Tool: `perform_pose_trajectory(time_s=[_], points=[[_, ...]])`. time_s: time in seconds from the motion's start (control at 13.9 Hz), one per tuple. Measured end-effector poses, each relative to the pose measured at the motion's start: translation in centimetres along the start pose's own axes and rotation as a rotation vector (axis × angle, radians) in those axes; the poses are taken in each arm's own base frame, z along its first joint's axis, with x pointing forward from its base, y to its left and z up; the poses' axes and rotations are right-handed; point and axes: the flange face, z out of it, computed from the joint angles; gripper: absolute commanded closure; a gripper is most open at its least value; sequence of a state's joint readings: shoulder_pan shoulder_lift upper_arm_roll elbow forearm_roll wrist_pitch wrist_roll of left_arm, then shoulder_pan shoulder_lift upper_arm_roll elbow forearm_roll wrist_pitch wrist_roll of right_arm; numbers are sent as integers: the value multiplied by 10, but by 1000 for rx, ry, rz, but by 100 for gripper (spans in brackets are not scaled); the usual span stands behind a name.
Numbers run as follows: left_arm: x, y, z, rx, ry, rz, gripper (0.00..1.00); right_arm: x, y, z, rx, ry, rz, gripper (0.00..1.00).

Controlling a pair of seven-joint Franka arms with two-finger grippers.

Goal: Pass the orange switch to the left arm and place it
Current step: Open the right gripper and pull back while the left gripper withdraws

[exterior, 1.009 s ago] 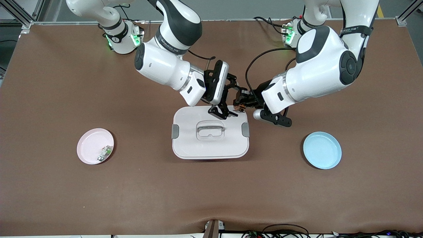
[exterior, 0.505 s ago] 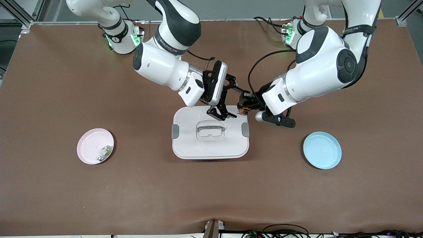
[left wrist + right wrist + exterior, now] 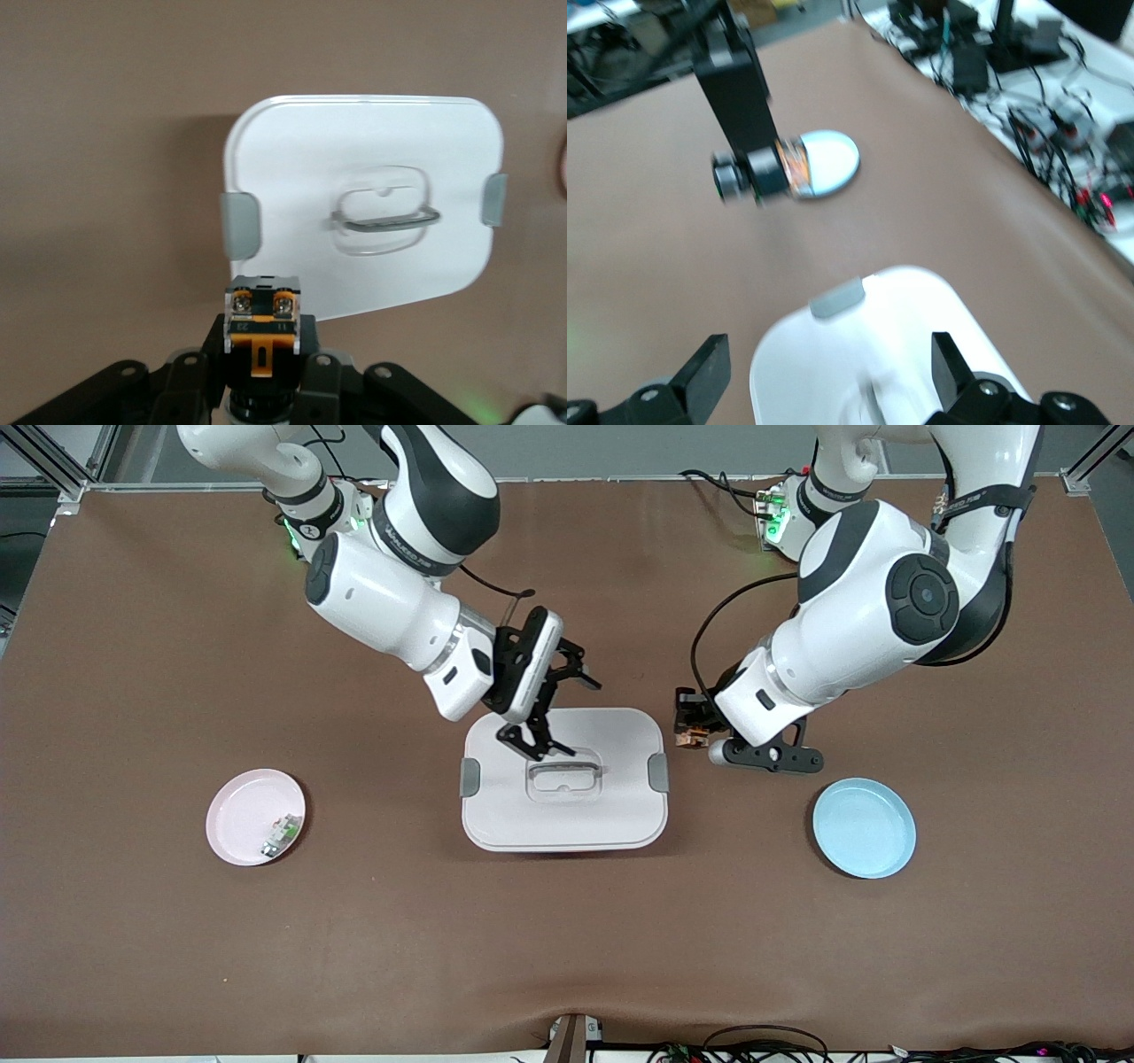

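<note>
The orange switch [image 3: 687, 735], a tiny black part with orange pieces, is clamped in my left gripper [image 3: 690, 728], in the air beside the box's edge toward the left arm's end. In the left wrist view the switch [image 3: 263, 320] sits between the jaws of the left gripper [image 3: 263, 359], with the white box [image 3: 363, 212] farther off. My right gripper [image 3: 574, 719] is open and empty over the box [image 3: 567, 815] lid, near its grey handle. In the right wrist view the right gripper [image 3: 828, 381] is spread wide above the box [image 3: 877, 354], and the switch [image 3: 793, 170] shows farther off.
A blue plate [image 3: 864, 827] lies toward the left arm's end, nearer to the front camera than the left gripper. A pink plate [image 3: 239, 815] with a small green-and-white component [image 3: 282, 834] lies toward the right arm's end. Grey latches [image 3: 657, 771] stick out from the box sides.
The two grippers have drawn apart. The left gripper carried the switch off the box corner toward the blue plate. The right gripper moved back toward the right arm's end, still open.
</note>
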State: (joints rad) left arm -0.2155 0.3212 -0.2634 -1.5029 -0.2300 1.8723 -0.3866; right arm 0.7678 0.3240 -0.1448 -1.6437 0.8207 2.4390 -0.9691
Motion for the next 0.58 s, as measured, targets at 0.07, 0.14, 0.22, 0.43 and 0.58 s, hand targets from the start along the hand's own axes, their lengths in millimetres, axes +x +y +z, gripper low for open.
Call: perform_pose_trajectory(time_s=[0.07, 0.14, 0.22, 0.43, 0.58], points=[[2, -11, -2, 30, -6, -16, 100, -11, 3, -7, -9, -28, 20, 0], [5, -25, -6, 63, -12, -28, 100, -24, 6, -13, -13, -61, 47, 0], [9, -41, -10, 100, -18, -41, 100, -38, 10, -20, -18, -102, 86, 0], [18, -84, -15, 177, -34, -89, 100, -84, 21, -43, -61, -238, 233, 0], [23, -114, -14, 203, -46, -129, 100, -113, 32, -61, -105, -315, 310, 0]])
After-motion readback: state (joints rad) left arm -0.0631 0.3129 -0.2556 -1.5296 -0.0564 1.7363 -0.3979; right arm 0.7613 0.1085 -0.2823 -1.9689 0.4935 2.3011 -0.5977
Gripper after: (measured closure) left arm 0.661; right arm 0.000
